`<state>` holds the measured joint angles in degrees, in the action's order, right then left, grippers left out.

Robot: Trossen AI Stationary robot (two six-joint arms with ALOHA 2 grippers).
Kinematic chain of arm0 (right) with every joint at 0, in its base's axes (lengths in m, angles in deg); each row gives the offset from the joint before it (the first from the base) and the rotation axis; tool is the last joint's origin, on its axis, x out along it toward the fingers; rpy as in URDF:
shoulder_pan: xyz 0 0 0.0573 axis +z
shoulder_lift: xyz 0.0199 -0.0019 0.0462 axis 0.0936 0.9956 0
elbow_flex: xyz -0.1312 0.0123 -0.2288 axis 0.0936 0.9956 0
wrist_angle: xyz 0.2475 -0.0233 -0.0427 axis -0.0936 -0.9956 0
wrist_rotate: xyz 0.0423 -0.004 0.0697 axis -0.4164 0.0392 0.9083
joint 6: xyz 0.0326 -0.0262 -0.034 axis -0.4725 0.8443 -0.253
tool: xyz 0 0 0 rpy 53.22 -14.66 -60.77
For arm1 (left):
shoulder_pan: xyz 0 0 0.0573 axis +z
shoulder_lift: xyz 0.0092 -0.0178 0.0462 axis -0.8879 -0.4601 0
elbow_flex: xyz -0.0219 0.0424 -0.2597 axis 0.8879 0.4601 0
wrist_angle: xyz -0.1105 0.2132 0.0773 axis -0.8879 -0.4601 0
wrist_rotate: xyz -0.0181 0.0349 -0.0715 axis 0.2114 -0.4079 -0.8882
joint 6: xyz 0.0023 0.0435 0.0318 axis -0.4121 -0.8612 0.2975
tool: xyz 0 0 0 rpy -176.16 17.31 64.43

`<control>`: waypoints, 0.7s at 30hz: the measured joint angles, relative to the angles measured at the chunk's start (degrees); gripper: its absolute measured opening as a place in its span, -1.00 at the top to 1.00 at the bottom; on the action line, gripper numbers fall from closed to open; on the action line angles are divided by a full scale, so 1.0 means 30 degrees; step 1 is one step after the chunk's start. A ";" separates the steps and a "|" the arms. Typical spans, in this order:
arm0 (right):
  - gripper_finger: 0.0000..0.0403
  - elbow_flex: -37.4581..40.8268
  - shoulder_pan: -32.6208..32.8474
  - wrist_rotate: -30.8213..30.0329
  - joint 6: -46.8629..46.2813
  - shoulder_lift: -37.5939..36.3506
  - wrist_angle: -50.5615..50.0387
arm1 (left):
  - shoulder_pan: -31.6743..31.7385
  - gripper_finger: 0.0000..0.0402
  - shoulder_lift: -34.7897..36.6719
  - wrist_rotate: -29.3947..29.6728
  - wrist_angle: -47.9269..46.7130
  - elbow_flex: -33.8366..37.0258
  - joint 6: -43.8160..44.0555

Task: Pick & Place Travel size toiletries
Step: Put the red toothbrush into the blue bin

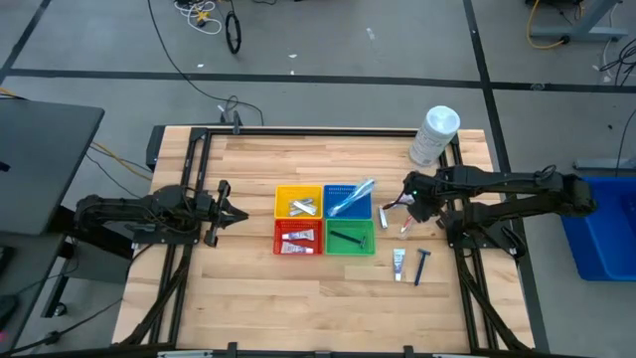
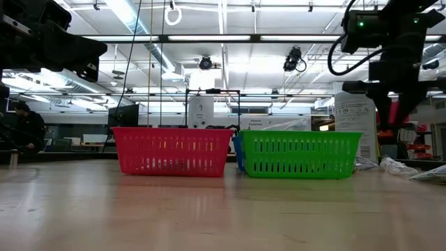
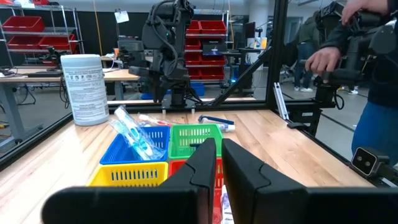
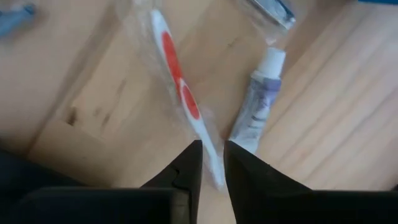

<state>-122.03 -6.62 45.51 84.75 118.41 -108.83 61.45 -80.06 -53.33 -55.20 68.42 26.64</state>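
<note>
A white toothbrush with orange patches [image 4: 177, 74], in clear wrap, lies flat on the wood right of the blue basket [image 1: 348, 199], and a small white tube [image 4: 256, 106] lies beside it. My right gripper [image 4: 212, 163] points down above the toothbrush's end, narrowly open and clear of the table. Another tube [image 1: 398, 264] and a dark razor [image 1: 421, 267] lie nearer the front edge. At the table's left side my left gripper [image 1: 224, 204] waits level, shut and holding nothing.
Four small baskets stand mid-table: yellow [image 1: 298, 202], blue, red [image 1: 298, 237] and green [image 1: 350, 237], each with items in it. A large white cylindrical container [image 1: 433, 134] stands at the back right. A person's hand [image 3: 323, 59] shows beyond the table.
</note>
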 joint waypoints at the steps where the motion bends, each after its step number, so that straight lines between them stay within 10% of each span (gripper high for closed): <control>1: 0.62 0.0000 0.0000 0.0312 0.0026 0.0000 0.0001 | -0.0002 0.84 -0.0007 -0.0001 -0.0003 0.0002 0.0004; 21: -0.04 0.0533 0.0000 0.1015 0.4006 0.0073 0.0357 | -0.0003 0.84 -0.0007 0.0001 -0.0003 0.0000 0.0004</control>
<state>-120.43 -6.62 48.55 96.77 118.62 -107.76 61.44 -80.08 -53.33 -55.21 68.42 26.65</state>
